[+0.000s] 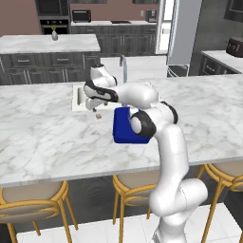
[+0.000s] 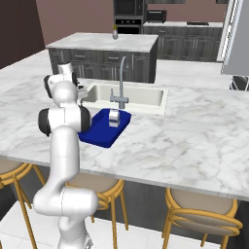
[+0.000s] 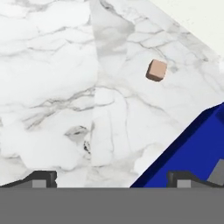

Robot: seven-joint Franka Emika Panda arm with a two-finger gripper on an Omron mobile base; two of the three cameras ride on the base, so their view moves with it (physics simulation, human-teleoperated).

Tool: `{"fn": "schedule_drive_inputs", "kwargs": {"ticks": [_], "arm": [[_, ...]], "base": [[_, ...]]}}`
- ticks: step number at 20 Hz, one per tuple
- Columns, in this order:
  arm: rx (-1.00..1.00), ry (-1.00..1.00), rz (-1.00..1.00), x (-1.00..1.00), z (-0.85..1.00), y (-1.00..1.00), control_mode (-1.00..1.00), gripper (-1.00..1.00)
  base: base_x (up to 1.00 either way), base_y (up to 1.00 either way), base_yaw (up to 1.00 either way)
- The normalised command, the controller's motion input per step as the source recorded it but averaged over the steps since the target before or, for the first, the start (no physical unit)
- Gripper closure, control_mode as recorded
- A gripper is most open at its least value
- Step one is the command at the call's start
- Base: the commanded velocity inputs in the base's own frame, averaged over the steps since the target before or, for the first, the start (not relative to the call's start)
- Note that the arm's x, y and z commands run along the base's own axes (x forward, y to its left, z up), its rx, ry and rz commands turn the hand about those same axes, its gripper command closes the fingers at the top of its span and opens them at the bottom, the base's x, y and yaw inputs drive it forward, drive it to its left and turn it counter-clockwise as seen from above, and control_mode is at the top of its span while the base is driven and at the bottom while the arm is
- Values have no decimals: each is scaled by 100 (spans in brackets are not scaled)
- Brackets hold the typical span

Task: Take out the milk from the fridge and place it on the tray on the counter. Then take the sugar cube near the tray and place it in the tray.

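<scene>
A: Any writing, brand or label to read?
B: None legible. Blue band on the milk carton (image 2: 114, 118), too small to make out any print.

A: Leftmost on the desk (image 1: 42, 133)?
B: White and grey marble, bare at the left. Then the inset white sink (image 2: 127, 95) with a steel faucet (image 2: 119, 82) at its near edge.

A: And the sugar cube (image 3: 156, 70)?
B: Tiny, tan, lying on the marble just in front of the sink's near corner, left of the tray (image 1: 124, 127) and apart from it. Seen at (image 1: 98, 115) in the left base view too.

A: Pincer (image 1: 93, 105)?
B: Hanging above the desk close over the cube, pointed down. Jaws spread wide, nothing between them; dark fingertips (image 3: 41, 178) at the bottom corners of the hand view, one over marble, the other over the tray's blue edge.

A: Milk?
B: Upright inside the deep-blue tray, toward the end nearest the faucet.

A: Further right and behind?
B: More marble running right. Wooden stools (image 1: 28, 201) with tan seats under the near edge. Beyond, a second marble-topped island (image 1: 47, 43) over dark cabinets, a wall oven (image 1: 51, 19), reddish-brown walls, and a tall white fridge (image 1: 178, 33) at the right.
</scene>
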Motion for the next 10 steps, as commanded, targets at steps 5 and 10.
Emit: {"fn": "schedule_drive_inputs", "kwargs": {"ticks": [5, 10], "arm": [[0, 1, -5, 7, -8, -4, -100, -100], [2, 0, -8, 0, -24, -8, -100, -100]], "base": [[0, 0, 0], [0, 0, 0]]}}
